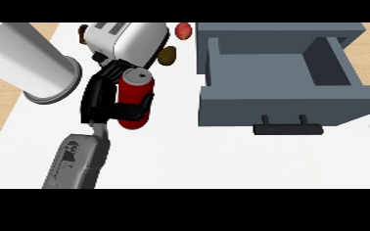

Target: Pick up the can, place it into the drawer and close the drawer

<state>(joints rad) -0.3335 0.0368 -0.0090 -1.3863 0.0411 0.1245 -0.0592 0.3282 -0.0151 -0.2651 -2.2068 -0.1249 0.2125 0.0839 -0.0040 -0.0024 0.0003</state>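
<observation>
While in left hand (pixel 98 98), red silver-topped can (pixel 134 90).

1 red can (pixel 135 97), left-centre. 1 grey drawer (pixel 274 107), open, right. 1 white toaster (pixel 128 40), top left-centre. 1 big grey cylinder (pixel 37 66), far left edge. 1 red round obj (pixel 184 30) & 1 brown one (pixel 168 55) by toaster. 1 hand (pixel 101 98) in view.

Bare counter (pixel 217 156) between can (pixel 136 95) and open drawer (pixel 278 73); toaster (pixel 130 39) just behind can.
</observation>
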